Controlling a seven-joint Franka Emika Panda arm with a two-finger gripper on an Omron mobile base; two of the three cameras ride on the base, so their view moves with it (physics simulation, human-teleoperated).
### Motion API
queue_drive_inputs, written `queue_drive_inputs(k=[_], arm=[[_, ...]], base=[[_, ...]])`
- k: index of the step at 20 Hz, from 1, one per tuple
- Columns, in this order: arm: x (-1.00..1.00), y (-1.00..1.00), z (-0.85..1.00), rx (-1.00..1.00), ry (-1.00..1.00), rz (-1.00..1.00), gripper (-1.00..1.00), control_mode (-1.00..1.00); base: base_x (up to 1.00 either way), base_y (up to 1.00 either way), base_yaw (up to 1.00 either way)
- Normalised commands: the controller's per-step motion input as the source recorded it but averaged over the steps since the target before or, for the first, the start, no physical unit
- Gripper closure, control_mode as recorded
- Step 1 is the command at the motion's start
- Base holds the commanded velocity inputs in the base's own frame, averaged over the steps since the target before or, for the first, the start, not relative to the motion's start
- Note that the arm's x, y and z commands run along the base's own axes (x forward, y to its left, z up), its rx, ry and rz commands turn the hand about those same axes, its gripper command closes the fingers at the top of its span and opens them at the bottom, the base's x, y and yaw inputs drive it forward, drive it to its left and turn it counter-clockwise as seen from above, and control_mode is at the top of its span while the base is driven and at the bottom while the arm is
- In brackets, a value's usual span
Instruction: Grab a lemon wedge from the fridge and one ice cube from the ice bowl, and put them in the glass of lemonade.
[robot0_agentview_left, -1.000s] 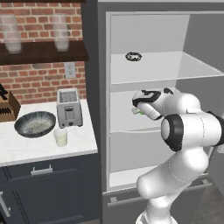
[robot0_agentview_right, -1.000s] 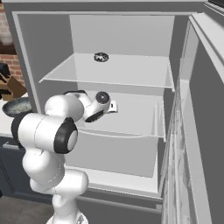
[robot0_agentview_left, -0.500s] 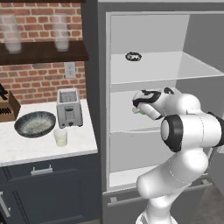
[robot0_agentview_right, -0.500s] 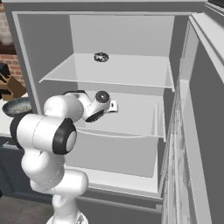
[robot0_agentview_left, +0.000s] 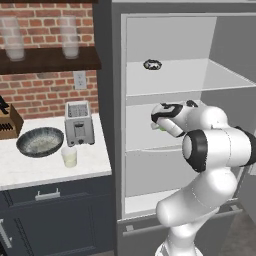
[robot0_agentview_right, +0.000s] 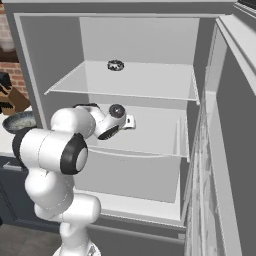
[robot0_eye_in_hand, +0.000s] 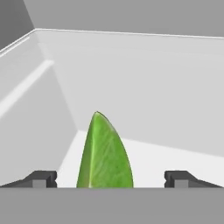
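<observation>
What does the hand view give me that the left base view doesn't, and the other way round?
Hand view: the lemon wedge close up, standing between the two fingertips with space on either side, so the gripper is open around it.

Left base view: the counter with the ice bowl, the glass of lemonade, the toaster, and a small dark ring-shaped thing on the upper fridge shelf.

Both: the white inside of the fridge, with the hand reaching in at the middle shelf.
</observation>
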Motion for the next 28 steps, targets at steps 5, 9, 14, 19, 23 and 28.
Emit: queue_drive_inputs(k=[5, 9, 14, 19, 23, 28], arm=[[0.00, 0.00, -0.15, 0.00, 0.00, -0.02, 1.00, -1.00], [0.00, 0.00, -0.05, 0.00, 0.00, -0.02, 1.00, -1.00], [-0.03, 0.00, -0.03, 0.00, 0.03, 0.00, 1.00, -1.00], [-0.33, 0.00, 0.08, 0.00, 0.00, -0.01, 1.00, -1.00], [-0.95, -0.02, 0.48, 0.03, -0.06, -0.04, 1.00, -1.00], [-0.66, -0.02, 0.86, 0.02, -0.07, -0.07, 1.00, -1.00]], base=[[0.00, 0.00, 0.00], [0.00, 0.00, 0.00], [0.00, 0.00, 0.00], [0.00, 0.00, 0.00], [0.00, 0.00, 0.00], [0.00, 0.00, 0.00]])
